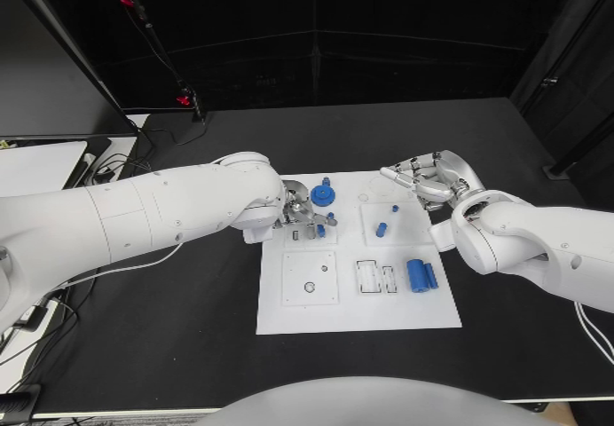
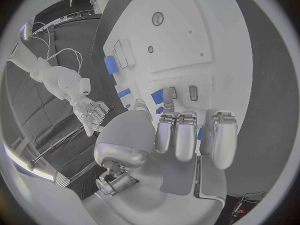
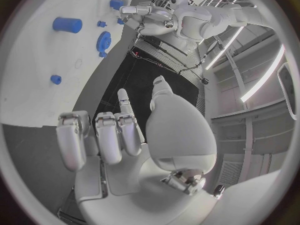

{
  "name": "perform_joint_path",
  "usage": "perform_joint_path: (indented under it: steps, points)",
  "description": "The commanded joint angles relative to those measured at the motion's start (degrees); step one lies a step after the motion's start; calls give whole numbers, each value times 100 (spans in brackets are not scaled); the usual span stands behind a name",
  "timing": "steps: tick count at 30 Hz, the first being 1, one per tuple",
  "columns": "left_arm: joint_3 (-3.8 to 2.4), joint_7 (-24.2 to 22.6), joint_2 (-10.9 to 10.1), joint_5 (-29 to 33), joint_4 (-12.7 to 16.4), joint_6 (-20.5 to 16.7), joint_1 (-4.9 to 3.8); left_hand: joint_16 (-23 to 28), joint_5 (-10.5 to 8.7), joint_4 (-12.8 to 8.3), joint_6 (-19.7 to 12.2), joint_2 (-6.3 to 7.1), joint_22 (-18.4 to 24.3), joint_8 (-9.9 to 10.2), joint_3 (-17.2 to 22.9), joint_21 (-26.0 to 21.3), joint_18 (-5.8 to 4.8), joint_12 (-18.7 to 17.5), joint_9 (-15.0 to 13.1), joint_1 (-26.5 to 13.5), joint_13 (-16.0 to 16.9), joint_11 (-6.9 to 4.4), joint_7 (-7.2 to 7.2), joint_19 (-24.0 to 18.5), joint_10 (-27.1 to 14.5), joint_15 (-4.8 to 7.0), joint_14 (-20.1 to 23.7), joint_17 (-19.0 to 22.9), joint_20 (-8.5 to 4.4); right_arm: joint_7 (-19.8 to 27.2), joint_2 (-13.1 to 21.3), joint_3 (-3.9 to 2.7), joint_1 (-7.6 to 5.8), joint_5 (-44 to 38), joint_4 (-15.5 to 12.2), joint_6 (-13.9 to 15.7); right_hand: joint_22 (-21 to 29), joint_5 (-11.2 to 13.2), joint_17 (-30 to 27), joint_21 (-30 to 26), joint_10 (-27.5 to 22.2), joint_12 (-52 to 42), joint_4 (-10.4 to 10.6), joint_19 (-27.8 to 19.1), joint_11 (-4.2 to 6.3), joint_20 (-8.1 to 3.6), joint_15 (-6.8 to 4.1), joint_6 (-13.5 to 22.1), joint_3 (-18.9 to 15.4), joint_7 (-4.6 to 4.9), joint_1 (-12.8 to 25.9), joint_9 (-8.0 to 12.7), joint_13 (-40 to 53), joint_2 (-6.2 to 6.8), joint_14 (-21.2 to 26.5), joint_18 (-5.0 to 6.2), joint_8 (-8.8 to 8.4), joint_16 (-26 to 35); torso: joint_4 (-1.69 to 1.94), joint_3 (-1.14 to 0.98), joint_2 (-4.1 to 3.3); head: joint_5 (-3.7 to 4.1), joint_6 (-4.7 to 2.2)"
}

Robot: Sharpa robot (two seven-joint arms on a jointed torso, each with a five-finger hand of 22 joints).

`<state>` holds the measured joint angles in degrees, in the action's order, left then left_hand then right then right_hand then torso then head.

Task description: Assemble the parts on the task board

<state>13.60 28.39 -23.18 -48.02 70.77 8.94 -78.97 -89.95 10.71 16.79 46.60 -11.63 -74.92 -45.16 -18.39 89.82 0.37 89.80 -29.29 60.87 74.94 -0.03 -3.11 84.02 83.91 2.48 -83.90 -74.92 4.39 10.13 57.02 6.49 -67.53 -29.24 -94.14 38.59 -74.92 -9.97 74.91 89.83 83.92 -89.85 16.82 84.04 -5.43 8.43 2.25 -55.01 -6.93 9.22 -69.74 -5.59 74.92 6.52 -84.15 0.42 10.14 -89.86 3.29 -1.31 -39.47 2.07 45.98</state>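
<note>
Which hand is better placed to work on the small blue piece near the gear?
Probably the left hand: its fingers are already down on the board at that small blue piece, just below the gear. The right hand hovers at the board's far right corner, holding nothing.

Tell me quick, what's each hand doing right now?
Left hand: fingers down at a blue part on the task board; grip cannot be told.
Right hand: open, holding nothing.

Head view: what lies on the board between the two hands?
In the head view, a blue gear and a small blue peg lie on the task board between the left hand and right hand.
</note>
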Motion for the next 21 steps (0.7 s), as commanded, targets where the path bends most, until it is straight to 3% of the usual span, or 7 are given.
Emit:
perform_joint_path:
  steps: [1,4,10,21]
  points:
    - [-6,35,32,-39,-33,24,-3,-5,-22,-7,38,-37,-1508,22,-33,18,-37,20,-11,-21,1506,-30,6,598,609,38,-610,-1508,-43,-64,-10,-2,-4,-28,3,-63,-1508,4,1509,17,608,-15,-4,596,31,-16,-35,3,-25,-3,6,-8,1508,-51,-585,-42,33,-14,-1,-1,-1,11,12]
    - [-6,41,75,-39,-73,32,-1,-5,-24,-6,34,-42,-1508,27,-36,18,-37,20,-17,-25,1506,-30,5,598,609,38,-610,-1508,-43,-96,-12,-1,-1,-28,8,-91,-1508,4,1509,17,608,-15,-4,596,31,-16,-35,3,-25,-3,6,-8,1508,-51,-585,-42,33,-14,10,-8,-4,8,25]
    - [-6,82,123,-39,-114,57,1,-5,-28,-19,19,-47,-1508,49,-41,18,-37,20,-46,7,1506,-28,3,598,609,37,-610,-1508,-43,-127,-47,-1,3,-28,20,-125,-1508,8,1509,17,608,-15,-2,596,31,-17,-36,8,-25,-3,21,-8,1508,-68,-585,-42,35,-14,-11,-4,0,-17,38]
    - [-6,124,182,-40,-187,41,20,-5,13,-28,1,-60,-1508,102,-34,18,-37,20,-152,179,1506,-28,3,598,609,36,-610,-1508,-42,-135,-99,-1,9,-28,36,-194,-1508,-39,1509,17,608,-15,-11,596,30,-20,-37,28,-17,-1,22,-9,1508,-113,-585,-42,40,-14,5,-5,1,14,53]
